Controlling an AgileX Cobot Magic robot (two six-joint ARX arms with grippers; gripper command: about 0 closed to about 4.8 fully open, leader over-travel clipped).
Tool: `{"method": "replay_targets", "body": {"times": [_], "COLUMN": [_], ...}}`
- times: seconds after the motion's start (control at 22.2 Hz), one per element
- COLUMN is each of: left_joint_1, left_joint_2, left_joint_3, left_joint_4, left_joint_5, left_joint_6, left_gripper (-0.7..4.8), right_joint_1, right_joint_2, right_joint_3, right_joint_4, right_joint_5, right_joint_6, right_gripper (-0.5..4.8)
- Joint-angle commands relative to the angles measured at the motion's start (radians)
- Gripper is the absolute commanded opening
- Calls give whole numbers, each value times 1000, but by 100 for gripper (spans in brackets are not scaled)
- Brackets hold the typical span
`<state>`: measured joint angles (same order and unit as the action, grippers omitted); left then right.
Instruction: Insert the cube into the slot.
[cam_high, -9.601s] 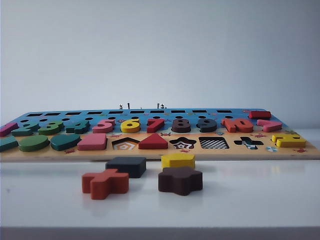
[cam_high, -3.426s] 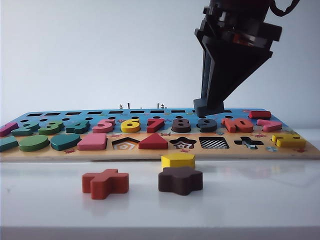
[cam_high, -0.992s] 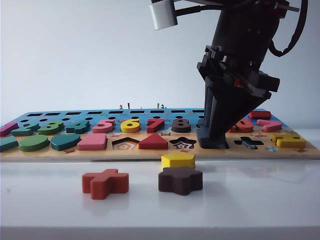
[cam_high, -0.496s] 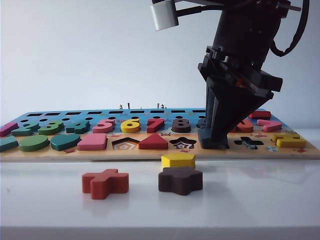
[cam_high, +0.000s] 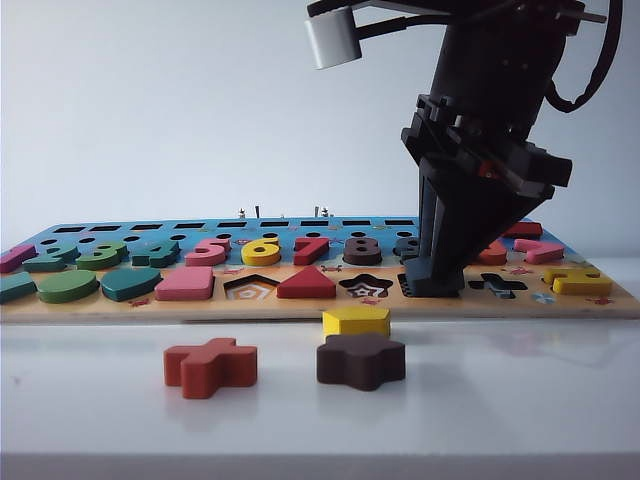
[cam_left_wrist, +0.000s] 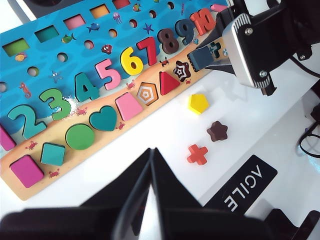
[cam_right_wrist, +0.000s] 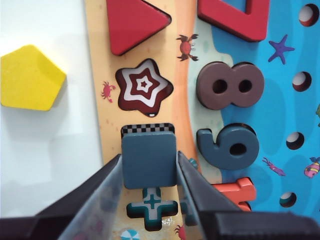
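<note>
Right gripper (cam_right_wrist: 149, 172): we see it clamped on the cube (cam_right_wrist: 149, 161), low over the puzzle board (cam_high: 320, 300).
Cube: sits over the slot (cam_right_wrist: 148, 128), a strip of checkered bottom showing; seated or not, can't tell.
Left gripper (cam_left_wrist: 150, 172): fingers together, holding nothing, above the table, well apart from the board.
</note>
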<state>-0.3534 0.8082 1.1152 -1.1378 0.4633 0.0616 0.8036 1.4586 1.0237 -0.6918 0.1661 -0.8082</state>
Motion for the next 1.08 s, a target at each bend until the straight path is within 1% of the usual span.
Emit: {"method": "replay_targets", "body": {"times": [0.05,0.23,0.86,1.08], "left_joint_1": [0,1,1,1], "left_joint_2": [-3,-3,-3,-3], "left_joint_3": [4,4,4,4], "left_joint_4": [14,14,14,14], "left_joint_5": [7,7,7,7], "left_joint_6": [2,2,2,2], "left_gripper": [20,20,20,20], "right_joint_1": [0,0,0,-2], "right_joint_2": [-1,-1,-1,-1], "right_joint_3": [3,3,3,3], "right_joint_4": [3,3,4,14], "right_joint_5": [-13,-40,-39,-38], "right_joint_6": [3,3,6,6], "right_gripper": [93,93,94,111]}}
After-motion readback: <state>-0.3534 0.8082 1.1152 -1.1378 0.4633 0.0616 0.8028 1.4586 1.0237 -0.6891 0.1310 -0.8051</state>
